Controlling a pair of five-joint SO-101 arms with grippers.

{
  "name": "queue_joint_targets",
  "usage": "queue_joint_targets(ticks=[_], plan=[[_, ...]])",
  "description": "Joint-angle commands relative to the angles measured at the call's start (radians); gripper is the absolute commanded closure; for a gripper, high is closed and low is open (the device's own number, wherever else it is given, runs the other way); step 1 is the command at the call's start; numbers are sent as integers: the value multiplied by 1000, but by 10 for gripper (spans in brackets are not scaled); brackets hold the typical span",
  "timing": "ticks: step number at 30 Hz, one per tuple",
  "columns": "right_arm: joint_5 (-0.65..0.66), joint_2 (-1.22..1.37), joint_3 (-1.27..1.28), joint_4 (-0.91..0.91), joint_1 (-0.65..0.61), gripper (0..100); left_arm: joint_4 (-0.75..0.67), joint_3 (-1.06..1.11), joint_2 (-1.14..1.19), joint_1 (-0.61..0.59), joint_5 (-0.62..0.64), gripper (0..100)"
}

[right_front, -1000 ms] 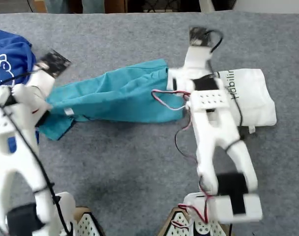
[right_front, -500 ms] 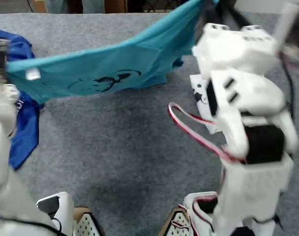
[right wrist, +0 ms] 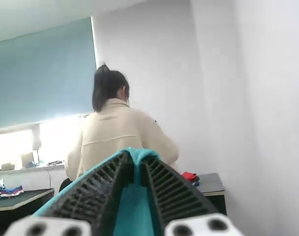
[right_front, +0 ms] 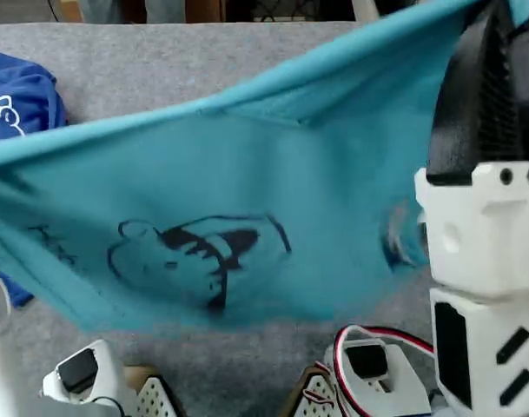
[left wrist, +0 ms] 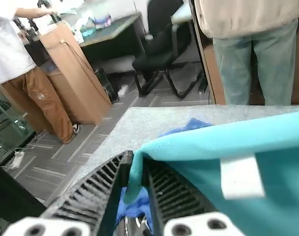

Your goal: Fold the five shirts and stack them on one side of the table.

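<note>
The left jaws and right jaws each clamp narrowly on an edge of the teal shirt (right_front: 247,217), stretched across mid-frame above the desk (right_front: 203,61); a blue shirt (right_front: 16,95) lies upper left.

This looks like a shared office or lab. A black swivel chair (left wrist: 161,61) stands at a cluttered desk (left wrist: 112,27), near a wooden cabinet (left wrist: 75,73) on a carpet-tiled floor (left wrist: 46,169). Plain white walls (right wrist: 213,73), a drawn window blind (right wrist: 41,73) and the grey felt-covered table (right_front: 160,65) suit a workspace.
</note>
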Motion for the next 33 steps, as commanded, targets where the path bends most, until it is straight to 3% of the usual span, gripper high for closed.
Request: queue_joint_targets(ticks=[1, 9, 13, 18, 26, 33], plan=[[25, 7, -19, 40, 17, 984, 17, 22, 2, -18, -20, 971], [25, -1, 122, 35, 17, 984, 17, 225, -17, -10, -21, 971], [25, -7, 120, 38, 17, 984, 17, 222, -118, -4, -21, 971], [35, -61, 128, 40, 17, 984, 15, 266, -250, 91, -17, 971], [124, -140, 128, 64, 17, 984, 15, 381, -425, 91, -21, 971], [123, -150, 248, 72, 11, 984, 8, 616, -543, 99, -23, 971]])
